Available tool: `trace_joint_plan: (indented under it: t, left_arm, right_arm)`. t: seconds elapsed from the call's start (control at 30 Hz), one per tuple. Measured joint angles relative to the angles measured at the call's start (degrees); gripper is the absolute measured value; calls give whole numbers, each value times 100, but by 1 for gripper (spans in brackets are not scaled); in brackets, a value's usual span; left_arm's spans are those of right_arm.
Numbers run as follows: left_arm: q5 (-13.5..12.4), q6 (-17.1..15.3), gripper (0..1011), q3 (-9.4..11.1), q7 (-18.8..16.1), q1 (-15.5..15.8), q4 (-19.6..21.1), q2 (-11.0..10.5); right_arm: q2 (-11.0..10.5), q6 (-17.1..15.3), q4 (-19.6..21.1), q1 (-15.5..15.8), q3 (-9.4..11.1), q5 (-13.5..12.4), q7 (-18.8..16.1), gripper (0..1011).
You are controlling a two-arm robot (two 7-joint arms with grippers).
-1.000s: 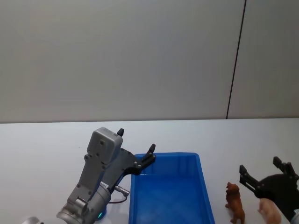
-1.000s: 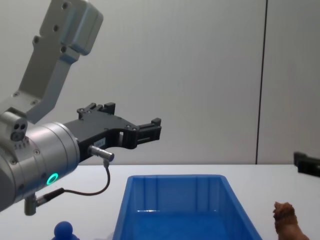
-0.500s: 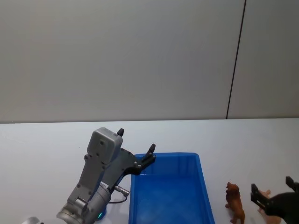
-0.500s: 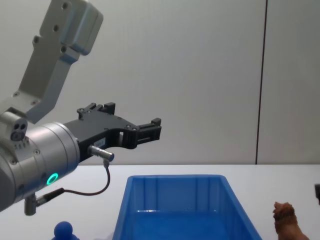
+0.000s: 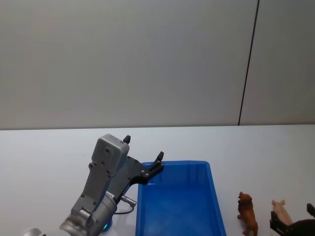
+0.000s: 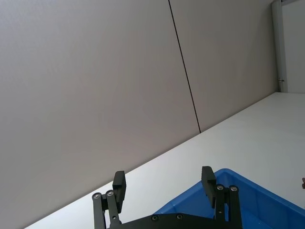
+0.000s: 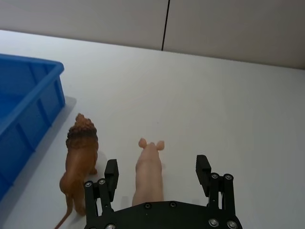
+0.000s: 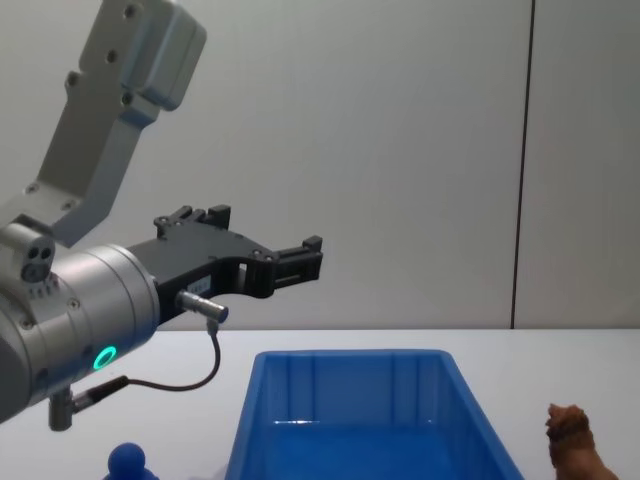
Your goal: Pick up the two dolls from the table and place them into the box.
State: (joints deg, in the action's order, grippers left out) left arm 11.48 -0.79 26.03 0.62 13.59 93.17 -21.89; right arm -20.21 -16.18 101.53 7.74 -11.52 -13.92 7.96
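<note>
Reddish-brown doll (image 7: 78, 157) and pale pink doll (image 7: 150, 171) stand on the table (image 7: 228, 105).
I see them side by side, just right of the blue box (image 7: 28, 95). My right gripper (image 7: 157, 167) hangs wide open close to the pale pink doll, on my side of it. My left gripper (image 5: 143, 147) is open, raised over the box's far left corner.

Box (image 5: 177, 163) – glossy blue plastic; table (image 5: 49, 147) – matt white.
</note>
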Motion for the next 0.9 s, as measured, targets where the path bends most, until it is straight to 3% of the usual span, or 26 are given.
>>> trace_joint_plan:
  t: [0.17, 0.3, 0.53, 0.63, 0.9]
  left_arm:
    - [0, 0, 1001, 0, 0, 0, 0, 0]
    - [0, 0, 1001, 0, 0, 0, 0, 0]
    - [0, 0, 1001, 0, 0, 0, 0, 0]
    - [0, 0, 1001, 0, 0, 0, 0, 0]
    - [0, 0, 1001, 0, 0, 0, 0, 0]
  right_arm:
    - [28, -25, -119, 3, 1, 16, -19, 995]
    - [64, -33, -250, -8, 0, 34, -68, 912]
    - [121, -43, -426, -47, -15, 69, -141, 729]
    - [146, -45, -492, -66, -19, 94, -171, 588]
    - [195, 44, -583, -90, -33, 197, -232, 389]
